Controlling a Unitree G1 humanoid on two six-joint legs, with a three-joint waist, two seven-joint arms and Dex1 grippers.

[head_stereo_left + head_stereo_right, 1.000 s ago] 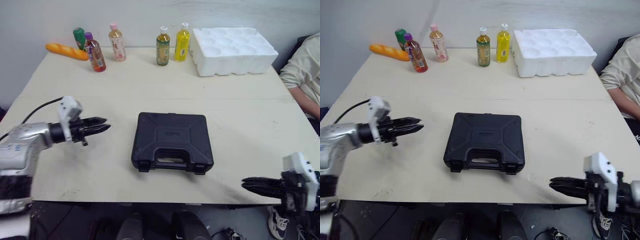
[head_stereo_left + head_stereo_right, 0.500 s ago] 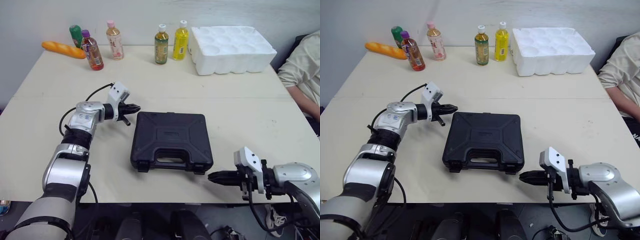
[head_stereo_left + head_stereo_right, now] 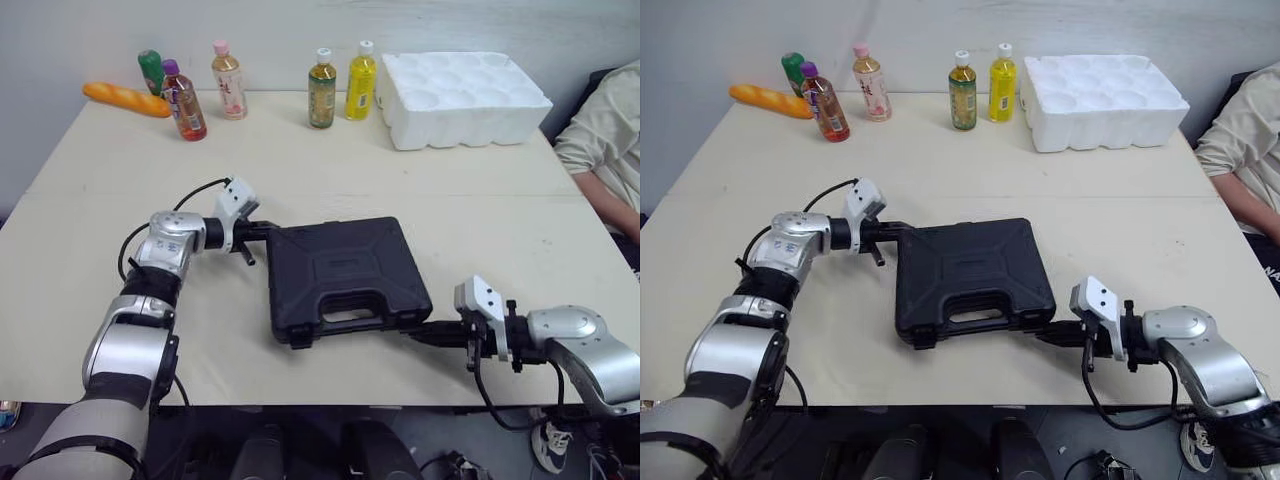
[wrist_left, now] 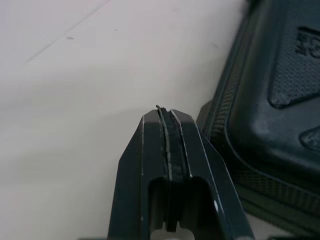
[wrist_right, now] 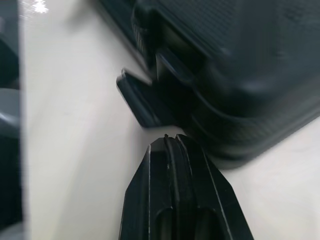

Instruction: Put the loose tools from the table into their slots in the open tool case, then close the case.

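black tool case [image 3: 345, 275] lies shut, lid side up, mid table [image 3: 500, 230], turned a bit askew, handle toward the robot. contents hidden. one latch [image 5: 142, 102] at its near right corner sticks out flipped open.

left gripper [image 3: 262, 232] sits at the case's far left corner, fingers pressed flat together, nothing between them, tip just beside the case wall; contact can't be told. right gripper [image 3: 420, 333] sits low at the near right corner, fingers also pinched together on nothing, tip just beside the open latch.

back of the table: white foam tray [image 3: 470, 132] with round wells showing bare white. bottles upright and capped: green bottle [image 3: 150, 70], purple-cap bottle [image 3: 186, 108] with reddish drink, pink-cap bottle [image 3: 229, 85] with pale drink, tea bottle [image 3: 322, 92] with dark liquid, yellow bottle [image 3: 362, 85] with yellow liquid. bread loaf [image 3: 130, 100] lies behind the purple-cap bottle. a person's sleeve [image 3: 605, 140] at the right edge.
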